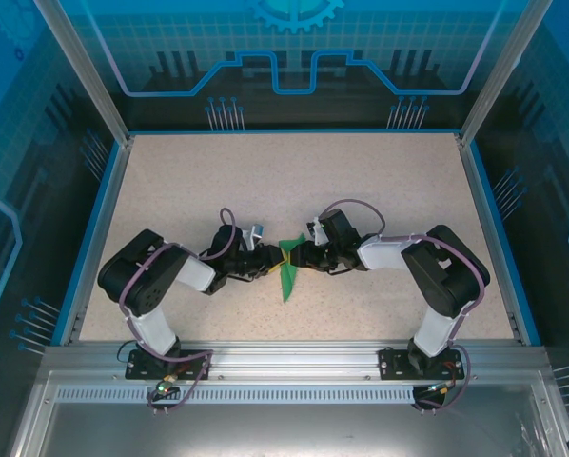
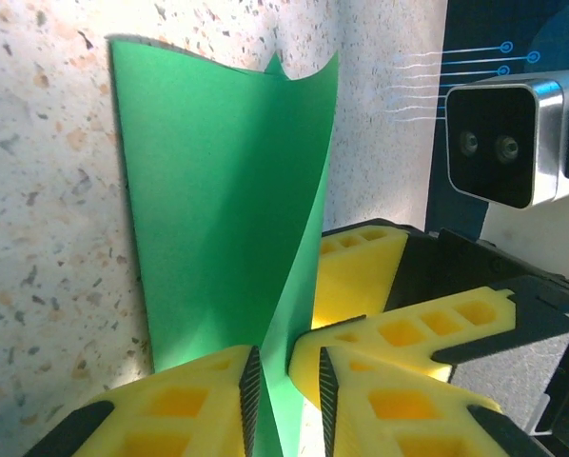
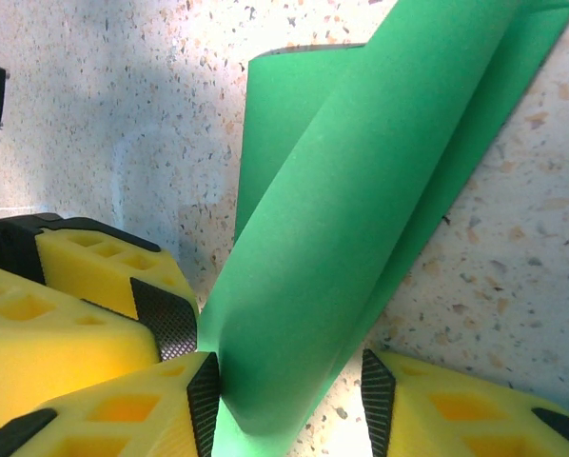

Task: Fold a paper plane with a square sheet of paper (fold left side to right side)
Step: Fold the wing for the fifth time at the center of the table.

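The green sheet of paper (image 1: 287, 274) stands bent over on itself in the middle of the table, between the two grippers. In the left wrist view the green sheet of paper (image 2: 218, 190) rises as a curved wall and runs down into my left gripper (image 2: 286, 390). Its jaws stand a narrow gap apart, and the paper touches only the left pad. My right gripper (image 3: 289, 395) is half open around the rolled fold of the green sheet of paper (image 3: 361, 190). My left gripper (image 1: 270, 265) and my right gripper (image 1: 302, 255) almost touch. A paper plane is out of view.
The speckled beige table (image 1: 284, 181) has a blue rim (image 1: 94, 238) and glass walls around it. The right gripper's yellow fingers (image 2: 361, 271) and its wrist camera (image 2: 499, 143) crowd the left gripper. A left gripper finger (image 3: 94, 267) sits beside the right gripper's left jaw.
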{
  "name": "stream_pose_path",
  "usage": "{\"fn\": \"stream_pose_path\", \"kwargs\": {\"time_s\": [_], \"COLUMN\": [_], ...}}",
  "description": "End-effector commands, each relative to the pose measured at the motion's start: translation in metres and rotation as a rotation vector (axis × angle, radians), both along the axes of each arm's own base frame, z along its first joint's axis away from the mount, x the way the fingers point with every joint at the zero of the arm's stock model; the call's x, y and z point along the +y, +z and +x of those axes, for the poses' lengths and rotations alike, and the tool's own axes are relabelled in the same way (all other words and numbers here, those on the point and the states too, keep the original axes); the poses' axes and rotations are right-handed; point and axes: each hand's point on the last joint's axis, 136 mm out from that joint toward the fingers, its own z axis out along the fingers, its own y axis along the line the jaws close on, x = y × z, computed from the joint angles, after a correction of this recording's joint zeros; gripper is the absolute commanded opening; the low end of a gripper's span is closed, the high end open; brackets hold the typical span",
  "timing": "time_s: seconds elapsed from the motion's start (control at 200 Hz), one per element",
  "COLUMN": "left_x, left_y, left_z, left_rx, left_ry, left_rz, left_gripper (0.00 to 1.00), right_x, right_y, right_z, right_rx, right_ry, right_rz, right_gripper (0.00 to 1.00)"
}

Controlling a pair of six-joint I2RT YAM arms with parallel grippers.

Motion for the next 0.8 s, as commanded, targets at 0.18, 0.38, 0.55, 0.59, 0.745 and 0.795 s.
{"fn": "stream_pose_path", "kwargs": {"time_s": [0.18, 0.38, 0.55, 0.59, 0.745, 0.795], "left_x": [-0.003, -0.007, -0.007, -0.007, -0.006, -0.006], "left_y": [0.000, -0.003, -0.004, -0.002, 0.002, 0.003], "left_z": [0.004, 0.005, 0.006, 0.006, 0.007, 0.007], "left_rx": [0.000, 0.011, 0.003, -0.004, -0.027, -0.031], "left_ry": [-0.016, -0.026, -0.022, -0.022, -0.024, -0.022], "left_rz": [-0.009, -0.024, -0.022, -0.023, -0.018, -0.013], "left_gripper": [0.26, 0.23, 0.11, 0.08, 0.00, 0.00], "right_x": [0.002, 0.003, 0.003, 0.003, 0.005, 0.005], "right_y": [-0.020, -0.020, -0.019, -0.018, -0.012, -0.010], "right_z": [-0.009, -0.010, -0.010, -0.010, -0.008, -0.007], "right_rx": [0.043, 0.045, 0.045, 0.042, 0.031, 0.027], "right_ry": [0.024, 0.024, 0.027, 0.026, 0.033, 0.034], "right_rz": [-0.042, -0.039, -0.034, -0.033, -0.023, -0.020], "right_gripper": [0.46, 0.46, 0.47, 0.47, 0.47, 0.48]}}
